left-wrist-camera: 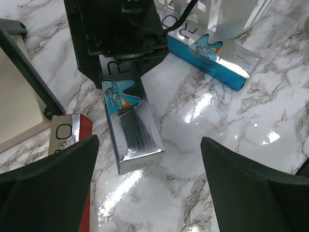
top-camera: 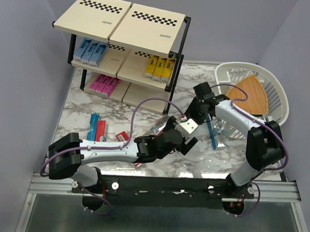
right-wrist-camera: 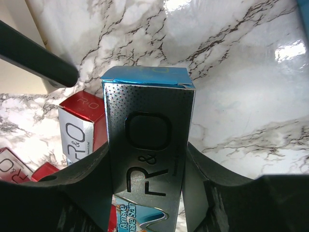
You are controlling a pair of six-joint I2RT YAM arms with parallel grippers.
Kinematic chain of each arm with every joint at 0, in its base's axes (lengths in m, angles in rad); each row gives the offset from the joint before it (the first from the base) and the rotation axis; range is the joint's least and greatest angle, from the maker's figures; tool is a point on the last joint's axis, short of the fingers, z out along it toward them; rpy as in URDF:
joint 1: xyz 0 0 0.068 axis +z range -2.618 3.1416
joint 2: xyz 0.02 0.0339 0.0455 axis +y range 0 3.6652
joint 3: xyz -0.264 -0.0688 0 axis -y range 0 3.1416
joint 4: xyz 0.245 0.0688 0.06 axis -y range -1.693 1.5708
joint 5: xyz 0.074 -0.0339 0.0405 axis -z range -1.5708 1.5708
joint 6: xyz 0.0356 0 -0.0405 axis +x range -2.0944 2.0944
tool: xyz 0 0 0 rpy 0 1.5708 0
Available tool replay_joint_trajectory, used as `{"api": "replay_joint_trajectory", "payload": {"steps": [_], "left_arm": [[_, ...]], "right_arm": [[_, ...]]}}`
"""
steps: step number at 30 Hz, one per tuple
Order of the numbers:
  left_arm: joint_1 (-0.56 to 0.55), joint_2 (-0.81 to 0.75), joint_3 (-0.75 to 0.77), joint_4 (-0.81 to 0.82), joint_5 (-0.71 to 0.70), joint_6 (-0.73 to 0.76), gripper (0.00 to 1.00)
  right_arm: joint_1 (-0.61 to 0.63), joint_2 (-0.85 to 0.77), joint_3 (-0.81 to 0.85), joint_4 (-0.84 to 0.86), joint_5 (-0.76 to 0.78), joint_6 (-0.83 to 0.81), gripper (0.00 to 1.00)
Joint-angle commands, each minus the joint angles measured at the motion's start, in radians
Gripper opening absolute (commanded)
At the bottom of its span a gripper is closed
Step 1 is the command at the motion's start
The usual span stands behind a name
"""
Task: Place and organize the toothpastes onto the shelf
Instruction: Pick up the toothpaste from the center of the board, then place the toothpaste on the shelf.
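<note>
Silver-teal toothpaste box (right-wrist-camera: 147,145) between 2 fingers (right-wrist-camera: 87,186) of right hand (right-wrist-camera: 146,169)

The marble-patterned table (left-wrist-camera: 231,121) is glossy, the cardboard toothpaste box (right-wrist-camera: 145,145) shiny silver, the wooden shelf boards (top-camera: 103,13) matt.

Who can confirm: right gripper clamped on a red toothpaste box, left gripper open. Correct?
Wrong colour. The right gripper is clamped on a silver toothpaste box with a teal end, not a red one; the right wrist view shows it. The left gripper is open.
</note>
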Motion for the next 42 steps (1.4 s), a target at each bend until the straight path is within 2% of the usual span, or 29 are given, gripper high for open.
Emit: {"api": "replay_joint_trajectory", "payload": {"steps": [1,5,11,18,24,31,34,40,42], "left_arm": [[-0.021,0.097,0.138,-0.166,-0.191,-0.068,0.99],[-0.022,0.145,0.201,-0.302,-0.245,-0.118,0.99],[-0.022,0.225,0.282,-0.435,-0.234,-0.184,0.99],[-0.021,0.278,0.315,-0.439,-0.265,-0.158,0.97],[-0.022,0.323,0.35,-0.433,-0.277,-0.118,0.9],[-0.023,0.34,0.358,-0.429,-0.273,-0.09,0.74],[-0.023,0.334,0.352,-0.432,-0.27,-0.09,0.63],[-0.023,0.274,0.312,-0.396,-0.27,-0.076,0.46],[-0.023,0.243,0.283,-0.366,-0.262,-0.067,0.4]], "right_arm": [[0.006,-0.042,-0.02,0.004,-0.052,0.041,0.36],[0.006,-0.046,-0.019,0.001,-0.05,0.041,0.36],[0.004,-0.04,-0.017,0.018,-0.075,0.053,0.36],[0.006,-0.039,-0.024,0.031,-0.099,0.064,0.37],[0.006,-0.036,-0.024,0.037,-0.11,0.066,0.37],[0.006,-0.031,-0.021,0.038,-0.116,0.067,0.37],[0.006,-0.039,-0.021,0.042,-0.111,0.063,0.37],[0.006,-0.062,-0.008,0.039,-0.107,0.047,0.39],[0.006,-0.071,-0.013,0.05,-0.105,0.044,0.42]]}}
